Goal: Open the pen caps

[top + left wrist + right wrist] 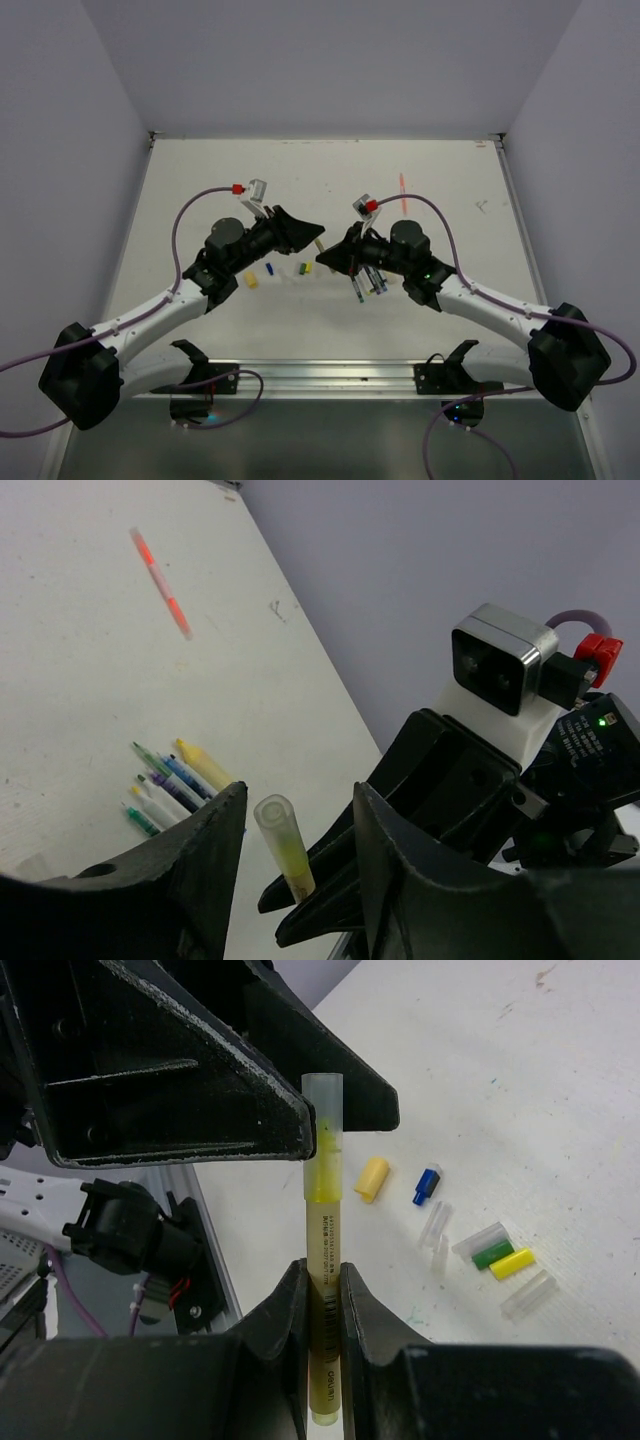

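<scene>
Right gripper (323, 1280) is clenched on the lower barrel of a yellow pen (322, 1230), one finger pressed to each side, and holds it off the table (220, 180). A clear cap (322, 1110) is still seated on the pen's free end, with yellow ink staining showing through it.

Left gripper (298, 800) faces that capped end with its fingers (200, 870) spread wide; the cap stands between them, and in the left wrist view there is a gap on both sides, so it grasps nothing.

Loose caps lie on the table to the left of the yellow pen in the top view, a little nearer the arm bases: a yellow cap (371, 1178), just beside it a blue cap (427, 1185), then a green cap (492, 1255) touching a second yellow cap (512, 1263), with several clear caps (527, 1295) around them.

To the right of the yellow pen and nearer the bases, partly under the right arm, a pile of pens (170, 780) lies side by side in yellow, blue, green and pale colours; whether these still wear caps cannot be told.

Well beyond the yellow pen, toward the far right of the table, an orange pen (160, 568) lies alone
</scene>
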{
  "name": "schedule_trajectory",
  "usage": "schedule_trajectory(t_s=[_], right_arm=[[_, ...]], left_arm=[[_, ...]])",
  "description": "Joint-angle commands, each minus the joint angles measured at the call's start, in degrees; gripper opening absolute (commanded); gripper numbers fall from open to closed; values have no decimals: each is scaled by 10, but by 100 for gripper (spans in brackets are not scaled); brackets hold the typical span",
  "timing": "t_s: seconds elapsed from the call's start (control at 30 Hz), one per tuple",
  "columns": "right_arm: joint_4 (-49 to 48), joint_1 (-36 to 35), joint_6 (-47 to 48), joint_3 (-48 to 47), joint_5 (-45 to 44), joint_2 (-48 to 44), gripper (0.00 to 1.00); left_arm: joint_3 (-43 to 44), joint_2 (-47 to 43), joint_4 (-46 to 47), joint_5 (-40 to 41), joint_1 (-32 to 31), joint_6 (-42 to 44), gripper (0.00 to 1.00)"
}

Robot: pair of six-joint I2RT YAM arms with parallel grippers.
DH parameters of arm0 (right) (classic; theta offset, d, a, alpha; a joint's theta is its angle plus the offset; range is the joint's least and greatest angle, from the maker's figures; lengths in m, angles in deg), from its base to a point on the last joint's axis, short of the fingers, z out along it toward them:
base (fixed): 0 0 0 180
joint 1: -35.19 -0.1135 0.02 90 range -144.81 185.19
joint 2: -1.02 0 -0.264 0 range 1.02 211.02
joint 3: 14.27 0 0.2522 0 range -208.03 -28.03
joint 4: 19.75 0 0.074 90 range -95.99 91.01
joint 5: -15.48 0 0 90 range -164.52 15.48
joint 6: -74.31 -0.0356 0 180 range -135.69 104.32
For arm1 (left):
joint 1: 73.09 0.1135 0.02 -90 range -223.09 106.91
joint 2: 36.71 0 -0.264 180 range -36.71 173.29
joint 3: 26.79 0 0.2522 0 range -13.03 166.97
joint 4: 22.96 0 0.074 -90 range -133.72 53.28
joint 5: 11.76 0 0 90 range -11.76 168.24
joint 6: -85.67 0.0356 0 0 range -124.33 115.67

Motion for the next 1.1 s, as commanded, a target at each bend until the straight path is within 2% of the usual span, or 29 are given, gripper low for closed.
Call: schedule_trajectory(t_s=[0.0,0.13,0.43,0.53,0.67,0.73,0.8,0.9,0.93,1.07], right_arm=[[-39,-1,-11,-28,17,5,0],[-46,-1,-14,-26,23,11,0],[-67,-1,-30,-24,26,16,0],[-71,-1,-34,-22,29,17,0],[-73,-1,-39,-16,26,18,0],[-73,-1,-40,-16,24,18,0],[-66,-1,-34,-18,8,17,0],[-18,-8,-6,-26,-44,12,0],[9,-9,1,-33,-56,12,0],[49,-20,22,-38,-118,15,0]], left_arm=[[1,5,45,-16,-4,-2,47],[2,5,49,-13,-6,-2,38],[2,7,50,-15,-8,1,38],[0,4,52,-6,-9,3,26],[1,4,54,-1,-10,4,3],[2,7,53,9,-16,5,0],[4,5,45,30,-22,4,0],[11,-2,15,115,-43,8,0],[14,-5,8,166,-55,8,0],[33,-1,-12,262,-78,6,0]])
